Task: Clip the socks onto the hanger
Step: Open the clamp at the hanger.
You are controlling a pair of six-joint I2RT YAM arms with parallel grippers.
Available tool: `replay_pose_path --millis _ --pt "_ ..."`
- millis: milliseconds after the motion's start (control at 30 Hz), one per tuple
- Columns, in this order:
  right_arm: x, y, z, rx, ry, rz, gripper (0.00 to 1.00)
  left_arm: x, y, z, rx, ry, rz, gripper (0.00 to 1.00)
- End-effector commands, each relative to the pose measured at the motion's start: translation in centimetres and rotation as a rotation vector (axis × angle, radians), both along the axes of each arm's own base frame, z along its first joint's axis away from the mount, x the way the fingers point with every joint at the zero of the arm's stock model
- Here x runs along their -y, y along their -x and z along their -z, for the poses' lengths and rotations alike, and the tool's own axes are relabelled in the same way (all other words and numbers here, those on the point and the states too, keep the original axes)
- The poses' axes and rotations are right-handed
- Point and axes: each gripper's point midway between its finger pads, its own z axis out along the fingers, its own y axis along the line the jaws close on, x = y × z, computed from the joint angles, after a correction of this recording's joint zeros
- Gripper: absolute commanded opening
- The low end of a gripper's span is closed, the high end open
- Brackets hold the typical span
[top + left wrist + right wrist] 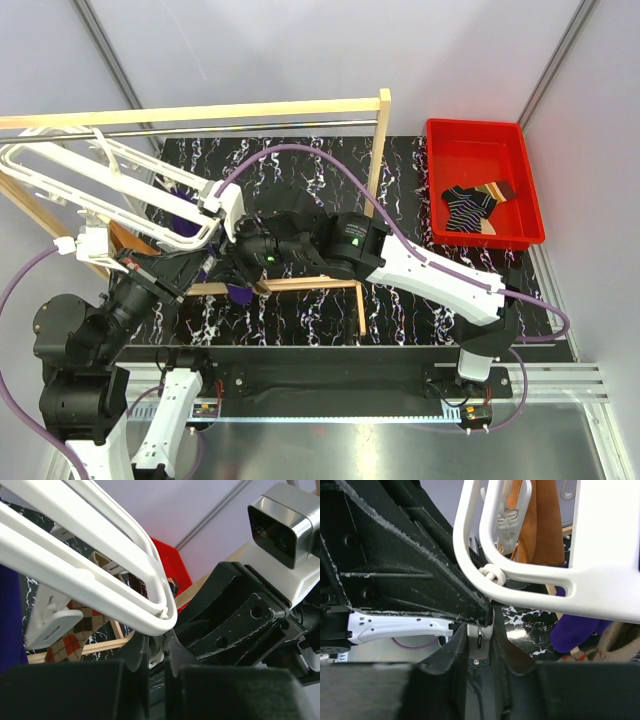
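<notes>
White hanger (600, 580) carries an orange sock (540, 525) already; our left tool (156, 650) and right tool (480, 635) each pinch a clip (479, 647), while more socks (468, 208) wait in the bin (440, 135).

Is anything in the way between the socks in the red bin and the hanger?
Yes. The wooden post stands upright between the bin and the hanger, and the right arm stretches across the table there too. The socks would likely need carrying around both.
</notes>
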Motion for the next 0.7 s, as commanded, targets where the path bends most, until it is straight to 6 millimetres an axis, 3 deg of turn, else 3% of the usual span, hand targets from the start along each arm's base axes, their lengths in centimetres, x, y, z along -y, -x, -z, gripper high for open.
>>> replay_pose_path --millis 0,67,100,133,167,200,267,333,367,400,467,500,533,567,667 --pt "0.3 0.2 -3.5 0.037 -0.107 0.000 0.33 0.1 -0.3 0.2 -0.014 0.013 0.002 0.00" --pt "0.9 0.0 -3.3 0.043 -0.099 0.019 0.43 0.0 -0.3 0.4 -0.017 0.011 -0.003 0.00" --pt "1.2 0.0 -3.3 0.046 -0.096 0.027 0.53 0.0 -0.4 0.5 -0.022 0.013 -0.006 0.00" --pt "1.5 -0.2 -2.3 0.049 -0.072 0.037 0.58 -0.1 -0.4 0.5 -0.022 0.013 -0.008 0.00" --pt "2.4 -0.2 -2.9 0.061 -0.082 0.049 0.63 -0.1 -0.4 0.5 -0.024 0.010 -0.012 0.00" --pt "2.8 -0.4 -1.7 0.060 -0.053 0.061 0.68 -0.2 -0.4 0.6 -0.025 0.009 -0.014 0.00" --pt "4.7 -0.8 -2.6 0.081 -0.065 0.112 0.72 -0.2 -0.4 0.6 -0.026 0.006 -0.017 0.00" --pt "6.0 -1.2 -1.5 0.080 -0.037 0.156 0.76 -0.3 -0.4 0.7 -0.025 0.006 -0.020 0.00" --pt "7.5 -1.0 -2.7 0.086 -0.063 0.171 0.76 -0.2 -0.4 0.7 -0.026 0.006 -0.019 0.00" --pt "8.2 -1.2 -1.1 0.080 -0.027 0.197 0.77 -0.2 -0.4 0.8 -0.027 0.004 -0.019 0.00" --pt "10.7 -1.6 -1.4 0.096 -0.039 0.261 0.78 -0.3 -0.2 0.7 -0.023 0.003 -0.020 0.00" --pt "11.8 -2.6 1.1 0.100 0.018 0.328 0.78 -0.3 -0.2 0.6 -0.022 0.000 -0.022 0.00" --pt "13.5 -2.8 0.8 0.105 0.008 0.374 0.78 -0.3 -0.2 0.7 -0.023 -0.001 -0.020 0.00" --pt "14.5 -3.3 3.5 0.103 0.066 0.416 0.79 -0.3 -0.1 0.7 -0.021 -0.004 -0.019 0.00" --pt "18.4 -5.0 6.7 0.100 0.125 0.597 0.79 -0.3 -0.1 0.7 -0.024 -0.005 -0.020 0.00"
